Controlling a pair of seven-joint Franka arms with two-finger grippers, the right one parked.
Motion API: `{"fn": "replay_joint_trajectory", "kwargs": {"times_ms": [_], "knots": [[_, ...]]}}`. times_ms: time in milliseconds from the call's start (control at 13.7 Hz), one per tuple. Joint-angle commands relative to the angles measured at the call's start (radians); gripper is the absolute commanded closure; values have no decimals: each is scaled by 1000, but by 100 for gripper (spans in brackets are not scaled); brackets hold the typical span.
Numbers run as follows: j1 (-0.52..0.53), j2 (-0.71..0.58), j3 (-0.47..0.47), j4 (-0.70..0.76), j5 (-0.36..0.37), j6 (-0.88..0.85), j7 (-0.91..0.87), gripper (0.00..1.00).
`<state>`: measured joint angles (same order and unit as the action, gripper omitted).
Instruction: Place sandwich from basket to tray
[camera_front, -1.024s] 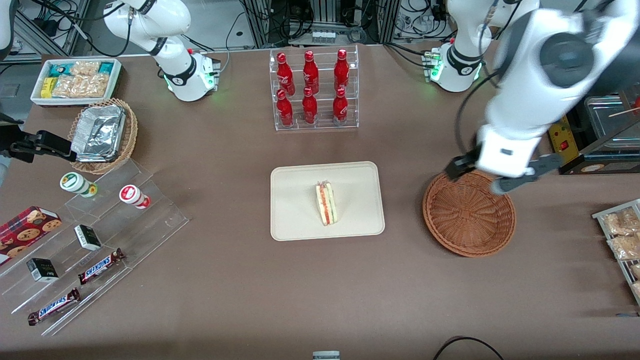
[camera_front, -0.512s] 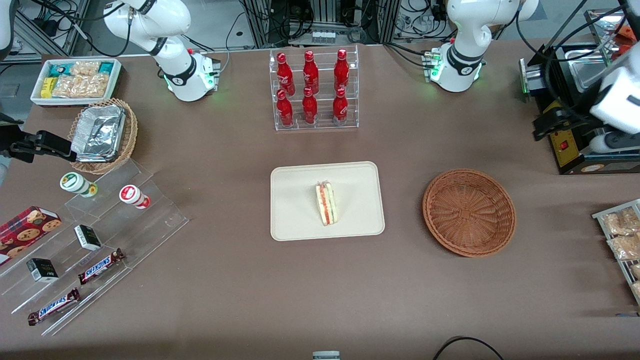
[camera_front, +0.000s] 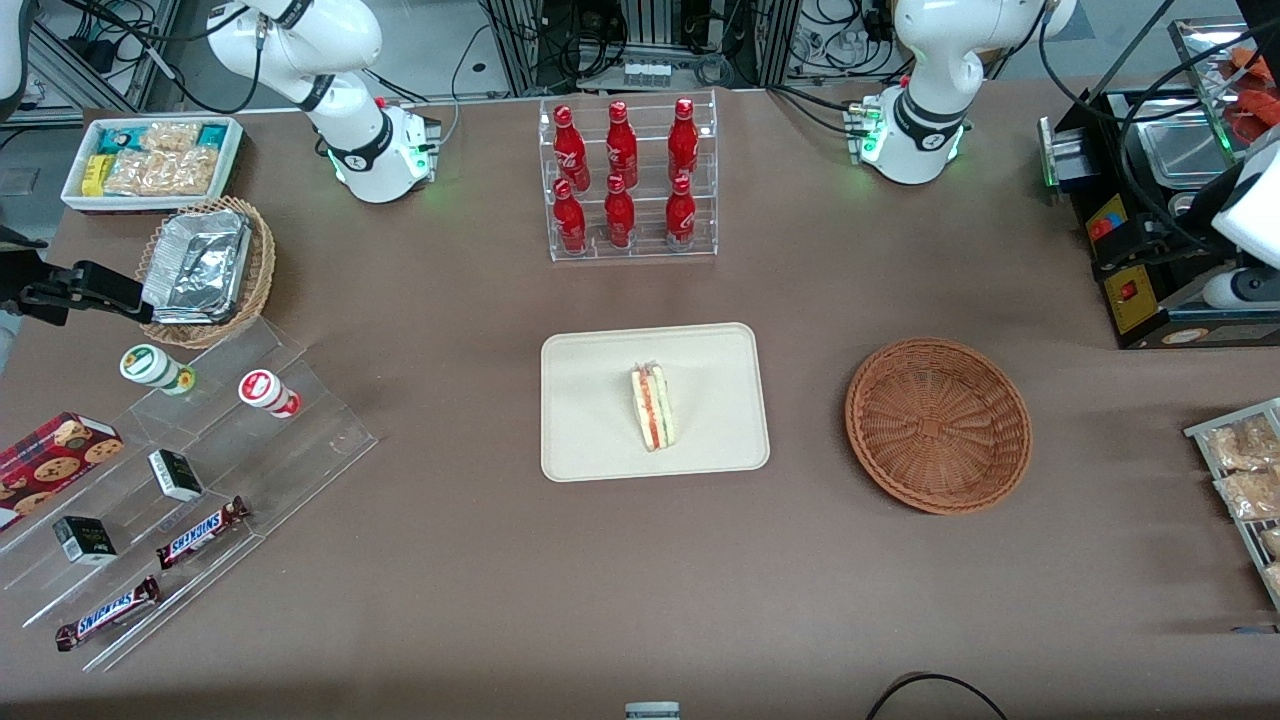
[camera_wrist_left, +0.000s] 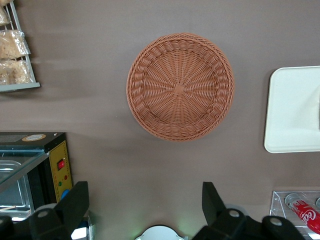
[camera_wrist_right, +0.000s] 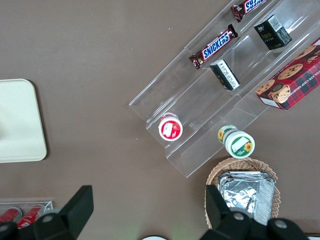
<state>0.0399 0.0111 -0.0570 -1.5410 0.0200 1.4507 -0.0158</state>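
Note:
The sandwich lies on the cream tray in the middle of the table, its red, orange and green cut edge facing up. The reddish-brown wicker basket stands beside the tray toward the working arm's end, with nothing in it. My left gripper is open and holds nothing, high above the table; the basket and one end of the tray show below it. In the front view only part of the left arm shows, at the picture's edge above a black appliance.
A clear rack of red bottles stands farther from the front camera than the tray. The black appliance and bagged snacks are at the working arm's end. A foil-tray basket, white snack bin and acrylic steps are at the parked arm's end.
The left arm has pulled away from above the basket toward its own end of the table, almost leaving the front view. Sandwich, tray and basket have not moved.

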Motion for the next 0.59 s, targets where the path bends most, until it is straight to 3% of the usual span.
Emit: {"fn": "replay_joint_trajectory", "kwargs": {"times_ms": [0, 512], "knots": [[3, 23, -7, 71, -5, -7, 20, 0], [-12, 23, -15, 101, -11, -7, 17, 0]]}}
